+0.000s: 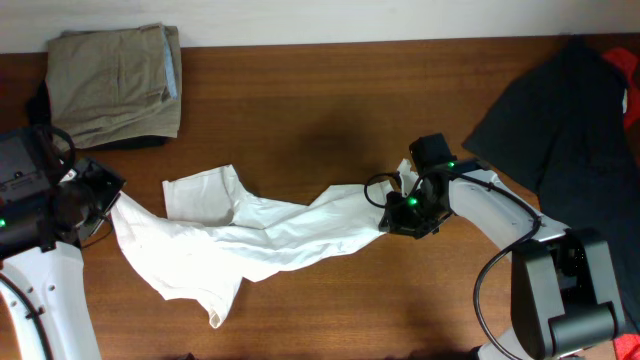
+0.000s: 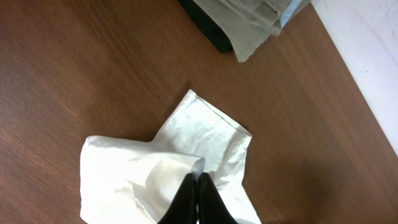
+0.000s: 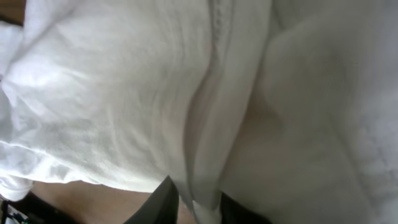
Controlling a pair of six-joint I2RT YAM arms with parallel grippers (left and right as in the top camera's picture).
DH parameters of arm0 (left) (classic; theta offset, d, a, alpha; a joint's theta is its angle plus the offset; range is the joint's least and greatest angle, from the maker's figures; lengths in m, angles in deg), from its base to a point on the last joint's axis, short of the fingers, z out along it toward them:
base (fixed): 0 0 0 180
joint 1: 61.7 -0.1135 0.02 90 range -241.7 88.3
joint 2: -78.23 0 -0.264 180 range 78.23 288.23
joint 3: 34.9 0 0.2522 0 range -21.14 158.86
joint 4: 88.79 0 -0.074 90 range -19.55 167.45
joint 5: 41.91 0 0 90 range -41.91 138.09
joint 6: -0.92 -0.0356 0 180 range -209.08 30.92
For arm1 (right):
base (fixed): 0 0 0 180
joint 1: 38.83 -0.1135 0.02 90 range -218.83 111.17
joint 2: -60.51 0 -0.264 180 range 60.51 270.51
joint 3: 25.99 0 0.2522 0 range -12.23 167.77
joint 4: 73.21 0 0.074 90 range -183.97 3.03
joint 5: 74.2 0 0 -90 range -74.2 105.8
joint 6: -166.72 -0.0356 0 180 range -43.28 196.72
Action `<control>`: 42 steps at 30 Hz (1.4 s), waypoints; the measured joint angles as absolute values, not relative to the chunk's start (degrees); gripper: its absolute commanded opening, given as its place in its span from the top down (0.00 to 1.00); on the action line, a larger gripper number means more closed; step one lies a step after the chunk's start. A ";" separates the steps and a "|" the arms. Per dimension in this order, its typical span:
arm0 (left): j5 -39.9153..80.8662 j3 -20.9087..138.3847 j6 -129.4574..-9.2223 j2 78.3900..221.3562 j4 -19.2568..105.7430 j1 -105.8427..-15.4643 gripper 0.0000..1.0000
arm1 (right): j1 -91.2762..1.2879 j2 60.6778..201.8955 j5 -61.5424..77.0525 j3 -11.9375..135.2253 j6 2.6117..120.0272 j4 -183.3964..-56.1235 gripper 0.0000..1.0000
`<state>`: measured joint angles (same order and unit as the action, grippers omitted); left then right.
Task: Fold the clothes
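The white T-shirt (image 1: 260, 235) lies stretched and crumpled across the middle of the wooden table. My left gripper (image 1: 112, 200) is shut on its left edge; in the left wrist view the black fingers (image 2: 198, 183) pinch a fold of the white T-shirt (image 2: 143, 180). My right gripper (image 1: 398, 212) is closing on the shirt's right end; in the right wrist view the fingers (image 3: 202, 208) close around a ridge of the white T-shirt (image 3: 124, 93), which fills the view. No print or striped mark shows.
Folded khaki trousers (image 1: 118, 85) lie at the back left and show in the left wrist view (image 2: 249, 18). A large dark garment (image 1: 565, 120) with a red item (image 1: 622, 62) lies at the back right. Bare wooden table (image 1: 330, 310) runs along the front.
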<state>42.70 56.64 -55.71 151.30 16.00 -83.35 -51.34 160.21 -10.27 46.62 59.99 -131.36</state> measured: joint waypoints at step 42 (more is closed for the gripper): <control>23.71 90.41 -59.54 159.74 33.81 -80.95 0.99 | -38.54 146.23 16.36 98.86 51.48 -143.97 0.96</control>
<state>23.71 90.41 -59.54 159.74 33.81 -80.95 -38.54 146.23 16.36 98.86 51.48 -143.97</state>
